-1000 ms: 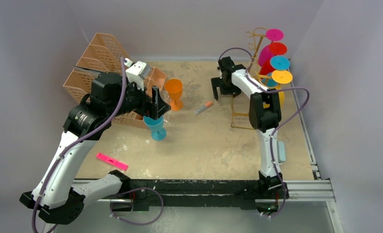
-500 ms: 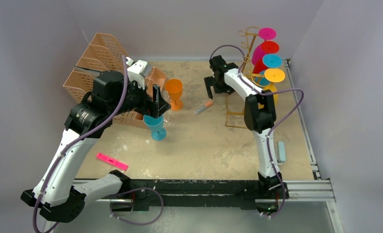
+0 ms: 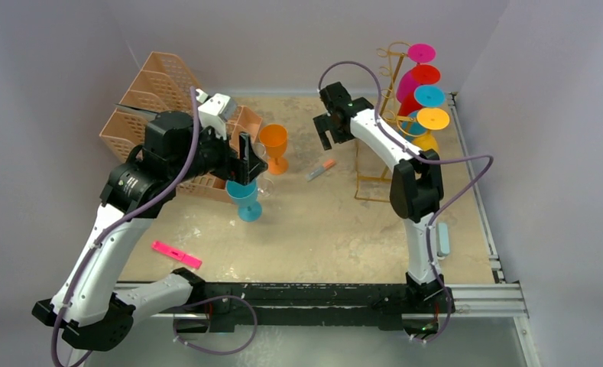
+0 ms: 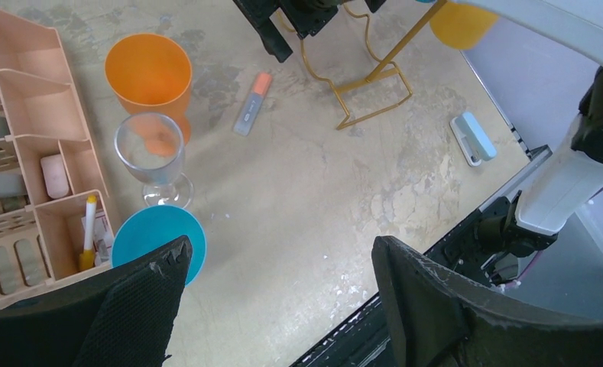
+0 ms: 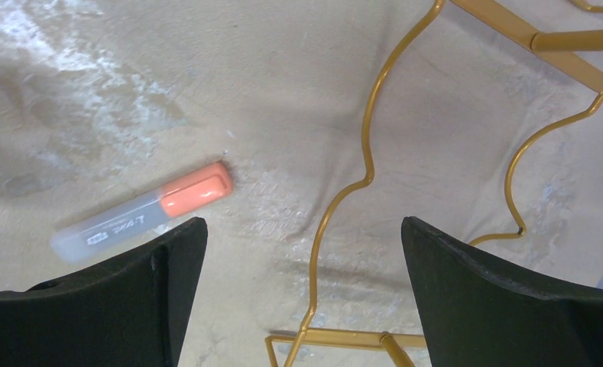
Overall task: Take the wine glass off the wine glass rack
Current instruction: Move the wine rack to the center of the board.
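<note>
Grey walls close round a mottled beige desk (image 3: 321,229). At its far right stands the wine glass rack (image 4: 393,44), a thin gold wire stand. Four glasses hang on it upside down, feet toward the overhead camera: pink (image 3: 421,53), red (image 3: 426,74), teal (image 3: 429,95) and yellow (image 3: 433,118), stacked close one below the next.

They look like coloured plastic, so probably light, stiff and smooth enough to slip. The stem just under the foot seems the best hold, so that the glass can slide out along its hook. The rack looks light and may tip if a glass drags on it. The neighbouring feet leave little room.

The right arm (image 3: 382,141) is stretched far forward with its wrist bent down. The right jaws stand wide open and empty, to the left of the rack. Below them lie an orange-capped marker (image 5: 141,210) and the rack's wire base. They touch no glass.

The left arm (image 3: 141,180) folds across toward a peach organiser (image 3: 157,84). The left jaws are open and empty above a teal glass (image 3: 246,200) and a clear one (image 4: 151,157) on the desk.
</note>
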